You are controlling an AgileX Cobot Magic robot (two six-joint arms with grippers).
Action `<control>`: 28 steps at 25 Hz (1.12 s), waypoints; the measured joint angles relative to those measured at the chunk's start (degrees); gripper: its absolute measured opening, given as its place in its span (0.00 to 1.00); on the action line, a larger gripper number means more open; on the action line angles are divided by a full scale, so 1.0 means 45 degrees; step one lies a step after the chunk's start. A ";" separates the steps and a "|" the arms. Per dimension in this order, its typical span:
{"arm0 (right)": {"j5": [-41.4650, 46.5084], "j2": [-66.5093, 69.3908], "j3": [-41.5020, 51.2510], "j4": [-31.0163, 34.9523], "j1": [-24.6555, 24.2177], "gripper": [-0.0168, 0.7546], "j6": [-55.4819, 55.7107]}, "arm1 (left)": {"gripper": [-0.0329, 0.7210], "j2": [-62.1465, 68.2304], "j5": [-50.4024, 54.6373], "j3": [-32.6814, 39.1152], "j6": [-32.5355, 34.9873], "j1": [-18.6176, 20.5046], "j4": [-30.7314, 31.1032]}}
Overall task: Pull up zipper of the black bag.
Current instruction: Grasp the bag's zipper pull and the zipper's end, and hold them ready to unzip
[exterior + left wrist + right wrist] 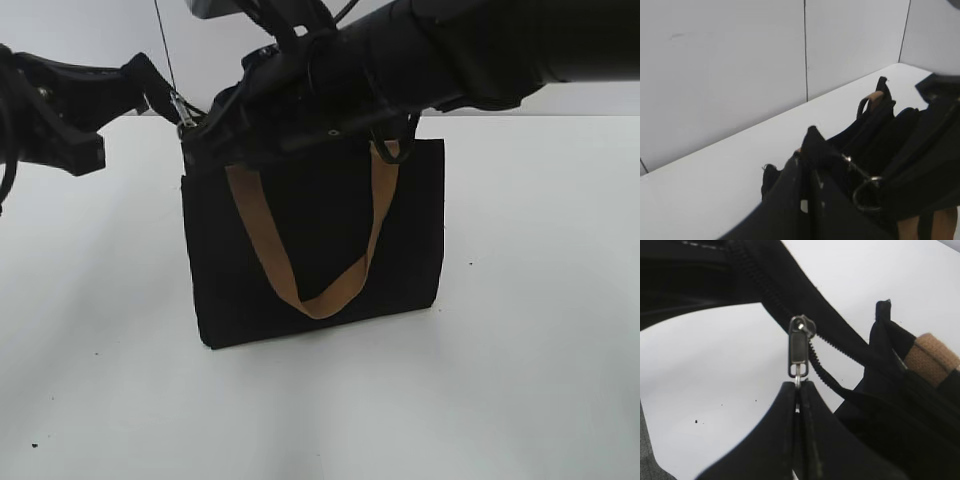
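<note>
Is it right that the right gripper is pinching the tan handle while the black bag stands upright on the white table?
Not quite. The right wrist view shows the right gripper pinching the zipper pull, not the tan handle. The rest holds: the black bag stands upright on the white table.

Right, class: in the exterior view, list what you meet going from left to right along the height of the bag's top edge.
Left gripper → zipper pull at the bag's top left corner → right gripper → tan handle on the black bag → bare white table.
</note>
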 joint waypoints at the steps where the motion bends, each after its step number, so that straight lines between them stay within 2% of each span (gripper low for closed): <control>1: 0.0100 -0.0042 0.0000 0.0000 -0.0012 0.00 0.0000 | 0.05 0.0000 0.0231 0.0000 0.0000 0.0000 0.0137; 8: 0.0934 -0.0426 0.0000 -0.0108 -0.0149 0.00 0.0355 | 0.05 0.0000 0.2233 0.0000 0.0000 0.0000 0.0412; 16: 0.1807 -0.0467 0.0000 -0.0147 -0.1305 0.00 0.1571 | 0.05 0.0000 0.2603 0.0000 0.0000 -0.0051 0.0571; 28: 0.2863 -0.0482 0.0000 -0.2065 -0.2922 0.00 0.3439 | 0.05 0.0000 0.4002 0.0000 0.0000 -0.0116 0.0454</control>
